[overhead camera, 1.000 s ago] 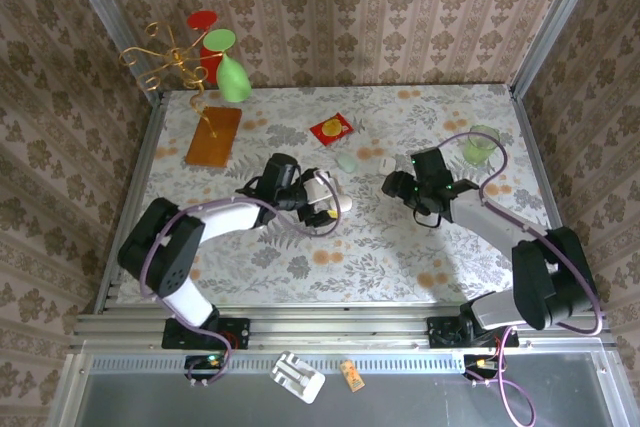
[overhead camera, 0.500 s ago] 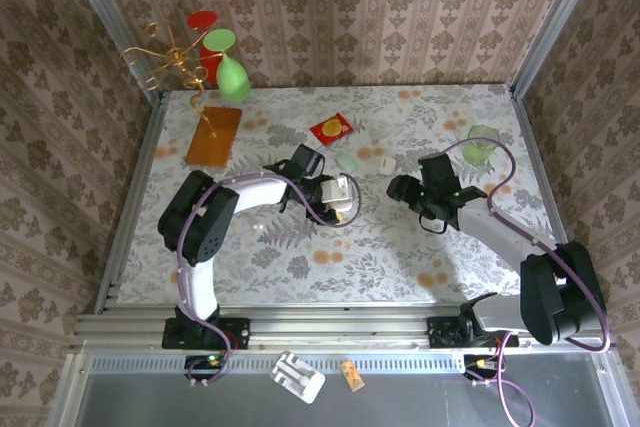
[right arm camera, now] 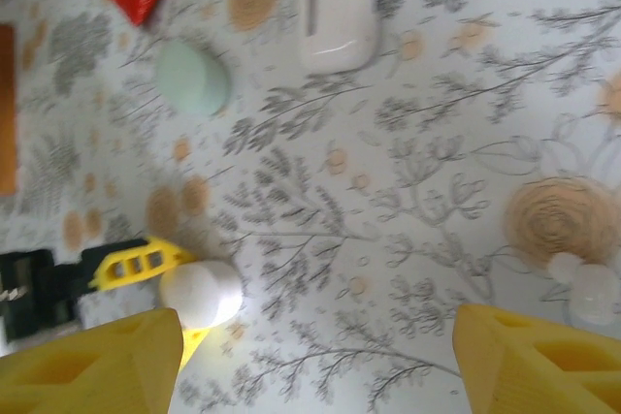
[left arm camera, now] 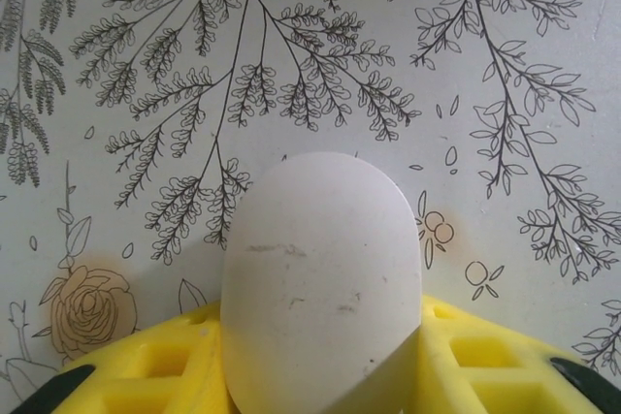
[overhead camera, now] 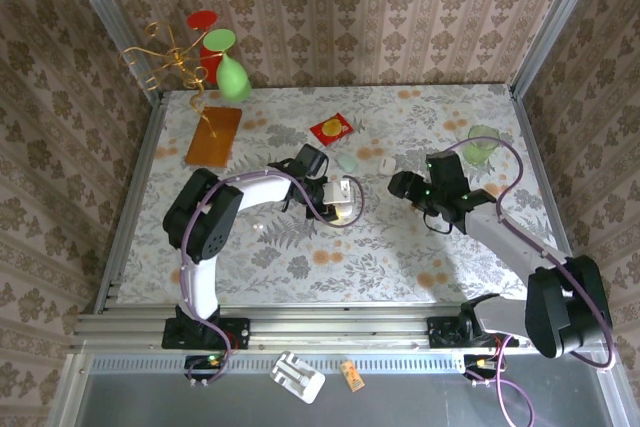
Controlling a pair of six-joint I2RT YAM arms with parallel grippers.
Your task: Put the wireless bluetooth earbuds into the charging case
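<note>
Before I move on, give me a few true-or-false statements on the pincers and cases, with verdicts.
The left pincer grips the white oval case. True.
The right pincer holds the white boxy case. False: it is open and empty; that case lies on the table.
The mint oval lies beside the white boxy case, not touching it. True.
The green cup stands at the table's left side. False: it stands at the right, near the right arm.
</note>
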